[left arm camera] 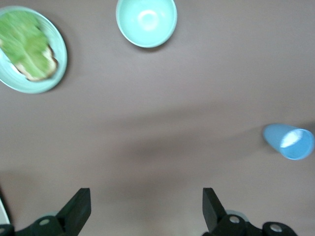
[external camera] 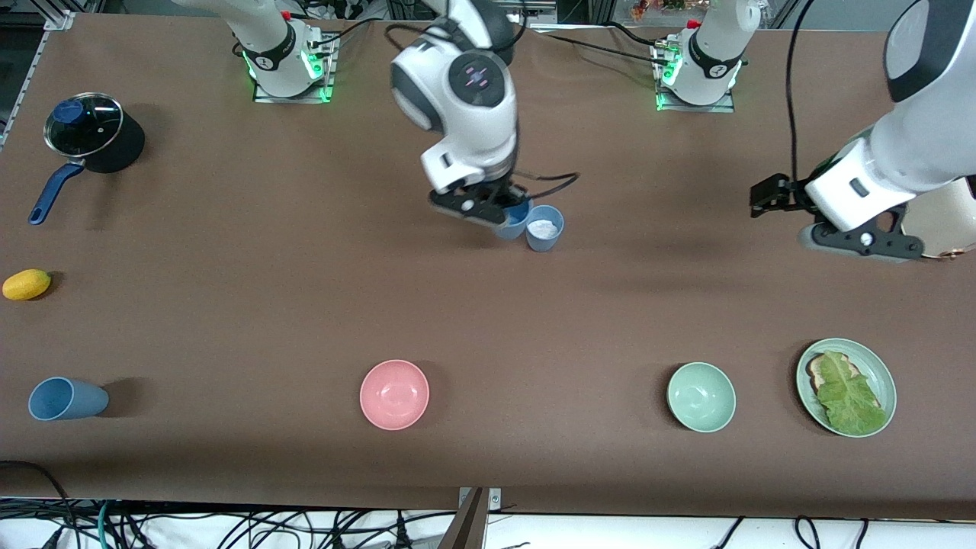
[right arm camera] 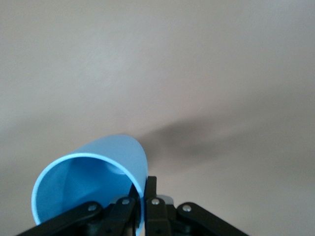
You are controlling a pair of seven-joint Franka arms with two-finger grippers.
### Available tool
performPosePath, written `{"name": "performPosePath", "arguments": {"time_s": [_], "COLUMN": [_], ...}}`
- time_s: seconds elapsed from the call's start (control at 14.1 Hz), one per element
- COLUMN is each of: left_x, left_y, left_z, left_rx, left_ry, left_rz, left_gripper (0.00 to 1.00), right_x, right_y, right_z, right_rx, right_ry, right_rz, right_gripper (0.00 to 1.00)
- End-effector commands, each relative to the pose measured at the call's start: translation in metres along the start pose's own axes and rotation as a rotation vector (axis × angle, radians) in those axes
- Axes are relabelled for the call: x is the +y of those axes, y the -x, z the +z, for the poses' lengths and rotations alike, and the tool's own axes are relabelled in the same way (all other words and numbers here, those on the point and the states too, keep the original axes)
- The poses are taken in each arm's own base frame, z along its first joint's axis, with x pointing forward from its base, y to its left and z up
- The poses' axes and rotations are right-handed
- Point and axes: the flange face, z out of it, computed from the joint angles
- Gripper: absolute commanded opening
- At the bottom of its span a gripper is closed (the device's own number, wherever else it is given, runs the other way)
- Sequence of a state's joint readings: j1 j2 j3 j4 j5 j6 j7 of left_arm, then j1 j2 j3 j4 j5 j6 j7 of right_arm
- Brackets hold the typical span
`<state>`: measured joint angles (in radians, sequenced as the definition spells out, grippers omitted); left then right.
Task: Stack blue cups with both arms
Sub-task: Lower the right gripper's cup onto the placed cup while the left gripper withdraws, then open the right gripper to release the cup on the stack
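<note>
My right gripper (external camera: pixel 496 211) is shut on the rim of the mid-blue cup (external camera: pixel 516 220), one finger inside it and one outside. It holds the cup tilted, well above the middle of the table, right beside the paler grey-blue cup (external camera: pixel 544 228). That paler cup stands upright on the table with something white inside. In the right wrist view the held cup (right arm camera: pixel 88 184) shows its open mouth at my right gripper (right arm camera: pixel 145 196). My left gripper (external camera: pixel 858 242) hangs open and empty over the left arm's end of the table. It shows wide open in the left wrist view (left arm camera: pixel 146 199), with the paler cup (left arm camera: pixel 290 142) farther off.
A third blue cup (external camera: pixel 65 399) lies on its side near the front edge at the right arm's end. A pink bowl (external camera: pixel 394 394), a pale green bowl (external camera: pixel 701 396) and a green plate (external camera: pixel 807 364) with lettuce on toast sit along the front. A lidded pot (external camera: pixel 91 133) and a yellow lemon (external camera: pixel 27 284) are at the right arm's end.
</note>
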<state>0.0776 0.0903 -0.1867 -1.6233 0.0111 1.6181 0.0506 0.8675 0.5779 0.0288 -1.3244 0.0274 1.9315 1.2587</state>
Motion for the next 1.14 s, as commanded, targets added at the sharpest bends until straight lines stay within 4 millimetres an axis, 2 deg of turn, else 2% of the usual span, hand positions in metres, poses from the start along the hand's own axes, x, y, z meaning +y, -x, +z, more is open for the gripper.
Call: {"name": "performPosePath", "arguments": {"time_s": [0.0,0.14,0.35,0.64,0.92,0.99,1.06], "left_x": [-0.026,-0.026,-0.023,-0.019,-0.020,-0.021,-0.021], "left_y": [0.038,0.037,0.034,0.033,0.034,0.034,0.035], "left_z": [0.008,0.005,-0.005,-0.008,-0.008,-0.007,-0.007], "left_rx": [0.092,0.095,0.060,0.065,0.059,0.058,0.055], "left_ry": [0.006,0.006,0.007,0.005,0.004,0.003,0.003], "left_rz": [0.004,0.004,-0.024,-0.047,-0.048,-0.050,-0.050], "left_gripper": [1.00,1.00,1.00,1.00,1.00,1.00,1.00], "right_x": [-0.033,-0.035,-0.033,-0.036,-0.038,-0.038,-0.038], "right_y": [0.032,0.040,0.027,0.024,0.023,0.023,0.022], "right_z": [0.004,0.007,0.020,0.041,0.045,0.044,0.042], "right_rx": [0.011,0.015,0.021,0.022,0.026,0.026,0.028], "right_ry": [-0.014,-0.010,0.002,0.007,0.000,-0.001,-0.003], "right_rz": [0.080,0.086,0.088,0.085,0.086,0.086,0.085], "right_gripper": [0.01,0.02,0.02,0.02,0.05,0.11,0.30]}}
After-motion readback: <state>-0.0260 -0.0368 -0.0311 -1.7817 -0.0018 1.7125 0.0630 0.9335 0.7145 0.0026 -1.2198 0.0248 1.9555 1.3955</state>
